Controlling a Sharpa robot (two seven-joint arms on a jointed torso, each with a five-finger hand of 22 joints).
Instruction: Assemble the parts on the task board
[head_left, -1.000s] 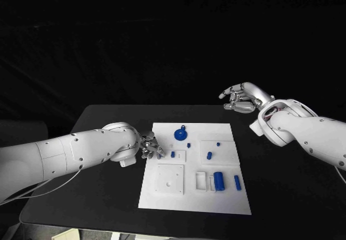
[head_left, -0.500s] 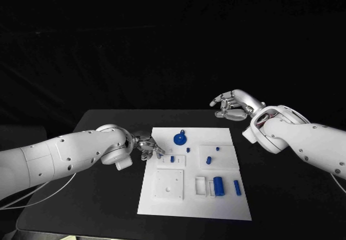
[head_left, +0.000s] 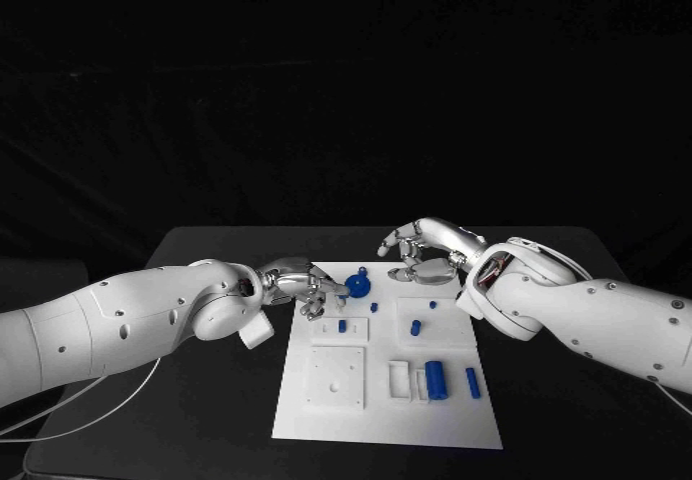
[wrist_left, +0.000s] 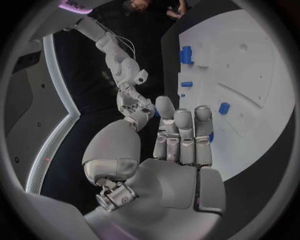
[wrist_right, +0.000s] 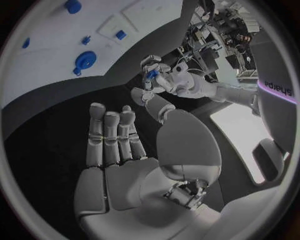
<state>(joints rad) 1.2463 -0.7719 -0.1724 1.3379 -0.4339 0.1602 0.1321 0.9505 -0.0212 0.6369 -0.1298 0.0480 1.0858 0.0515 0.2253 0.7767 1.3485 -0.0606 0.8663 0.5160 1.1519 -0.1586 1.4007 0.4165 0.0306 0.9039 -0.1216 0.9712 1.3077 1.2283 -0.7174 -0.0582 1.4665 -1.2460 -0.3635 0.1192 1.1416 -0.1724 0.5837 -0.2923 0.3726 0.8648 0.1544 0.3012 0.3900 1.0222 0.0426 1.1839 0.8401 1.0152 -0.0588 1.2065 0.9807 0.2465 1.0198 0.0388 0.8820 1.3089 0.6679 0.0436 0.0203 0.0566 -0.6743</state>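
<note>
Nearest the robot, on the white task board (head_left: 325, 425) in the middle of the black table (head_left: 562, 430), a stubby blue cylinder (head_left: 436, 380) lies on its side. A slim blue pin (head_left: 472, 382) lies just beside it. Both look like light, rigid plastic with smooth skins, so they would probably roll or slip. The cylinder is best taken across its barrel at mid-length, and the pin by its long sides.

Further up the board, two short blue pegs (head_left: 342, 325) (head_left: 415, 327) stand in the middle pads. They are small, and a fingertip pinch from above would suit them.

At the far end lies the round blue disc (head_left: 358, 286). It is flat and stiff, with a small tab at one edge, and its rim or that tab is the likely hold.

The left robot hand (head_left: 299, 284) hovers at the board's far left edge, close to the disc. In the right wrist view it seems to pinch a small blue part (wrist_right: 150, 75) between thumb and fingertip, though the piece is too tiny to identify. A light pinch should be enough for something that small.

The right robot hand (head_left: 423, 254) hangs over the far edge with loosely spread fingers, holding nothing.
</note>
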